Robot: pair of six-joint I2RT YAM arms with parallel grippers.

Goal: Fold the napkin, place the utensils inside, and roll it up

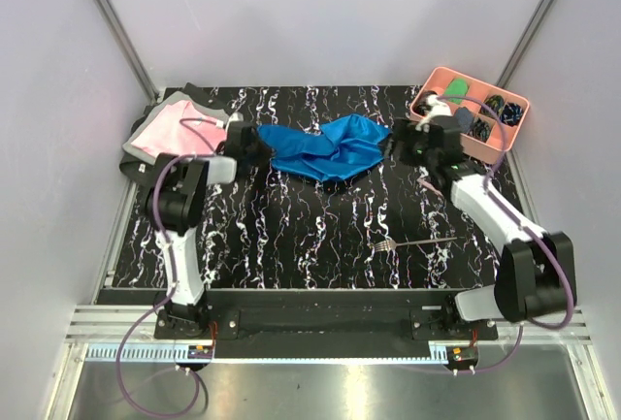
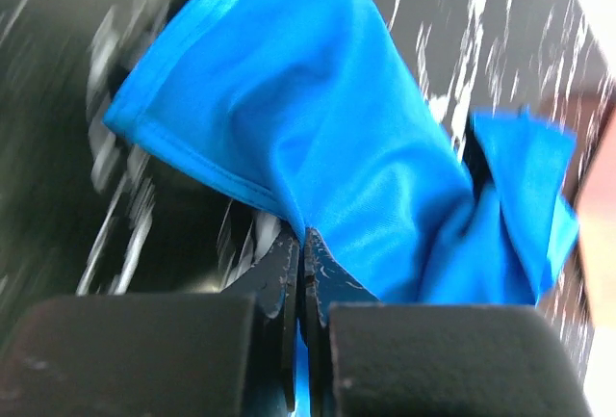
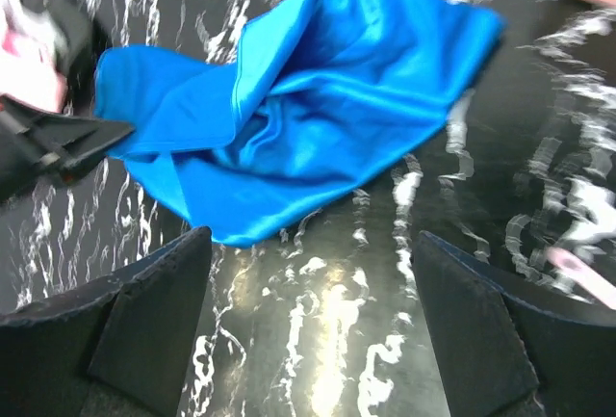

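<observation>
The blue satin napkin [image 1: 325,148] lies crumpled at the back middle of the black marbled table [image 1: 310,236]. My left gripper [image 1: 258,141] is shut on the napkin's left edge; in the left wrist view the jaws [image 2: 304,236] pinch the blue cloth [image 2: 337,138]. My right gripper [image 1: 394,141] is open and empty just right of the napkin, which lies just beyond the fingers [image 3: 308,244] in the right wrist view [image 3: 308,99]. A silver fork [image 1: 412,243] lies at the front right. A small slender pale piece [image 1: 426,185] lies near the right arm.
A folded pink shirt with grey trim [image 1: 170,134] lies at the back left, next to the left arm. A pink compartment tray [image 1: 437,85] with small dark and green bundles stands at the back right. White walls enclose the table.
</observation>
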